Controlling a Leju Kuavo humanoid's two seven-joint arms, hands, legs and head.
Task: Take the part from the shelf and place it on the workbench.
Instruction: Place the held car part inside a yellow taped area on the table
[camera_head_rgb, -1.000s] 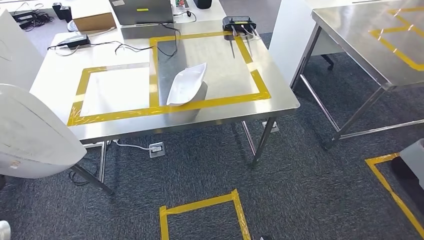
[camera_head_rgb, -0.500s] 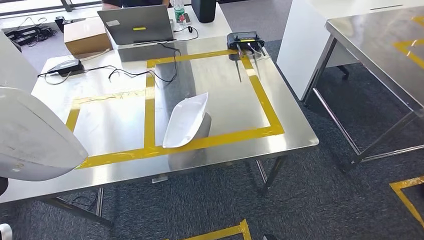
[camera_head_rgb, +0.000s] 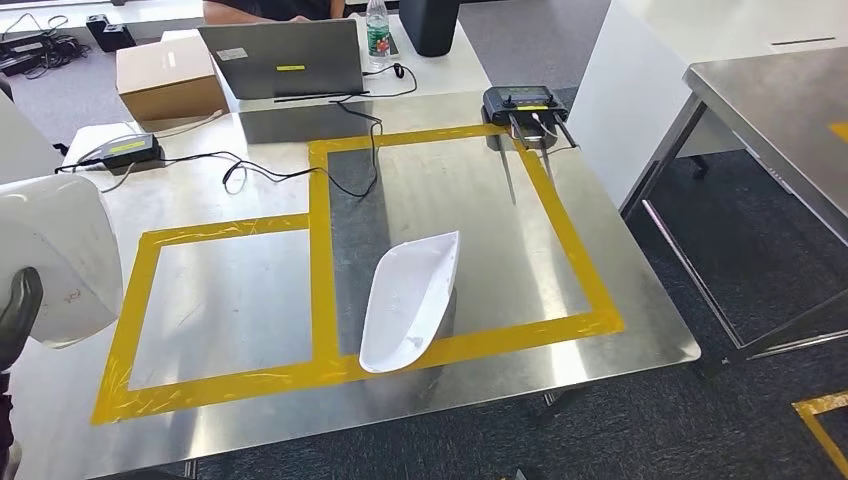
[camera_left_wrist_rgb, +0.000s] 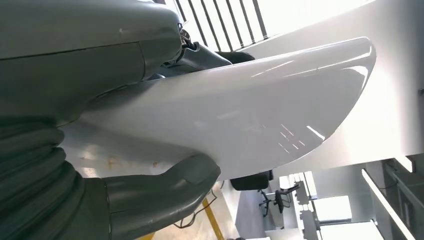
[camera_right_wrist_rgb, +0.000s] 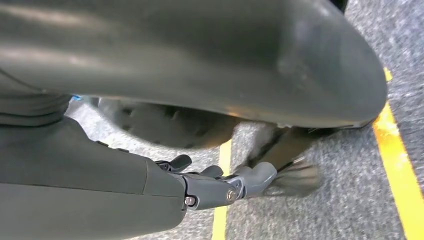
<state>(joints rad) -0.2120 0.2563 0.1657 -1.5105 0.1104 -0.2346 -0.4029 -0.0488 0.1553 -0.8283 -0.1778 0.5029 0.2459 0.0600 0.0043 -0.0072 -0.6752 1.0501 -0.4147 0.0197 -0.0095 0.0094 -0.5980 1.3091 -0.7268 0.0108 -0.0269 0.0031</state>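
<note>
My left hand (camera_left_wrist_rgb: 100, 150) grips a large white curved part (camera_left_wrist_rgb: 260, 105), thumb on one face and dark fingers (camera_left_wrist_rgb: 200, 54) on the other. In the head view that part (camera_head_rgb: 55, 250) hangs at the left edge, over the near-left corner of the steel workbench (camera_head_rgb: 470, 200), with a dark finger (camera_head_rgb: 20, 312) against it. A second white curved part (camera_head_rgb: 412, 298) lies on the workbench, across the front tape line of the right yellow rectangle. My right hand (camera_right_wrist_rgb: 200, 190) hangs over the carpet, fingers apart and holding nothing.
At the bench's far side stand a laptop (camera_head_rgb: 285, 60), a cardboard box (camera_head_rgb: 165, 85), a bottle (camera_head_rgb: 377, 30), a black router (camera_head_rgb: 520, 103), and a power adapter (camera_head_rgb: 130, 150) with cables. A person (camera_head_rgb: 270, 8) sits behind the laptop. Another steel table (camera_head_rgb: 790, 110) stands to the right.
The whole view has shifted: the camera has come closer to the workbench, which now spreads below me. My left hand still holds the white part.
</note>
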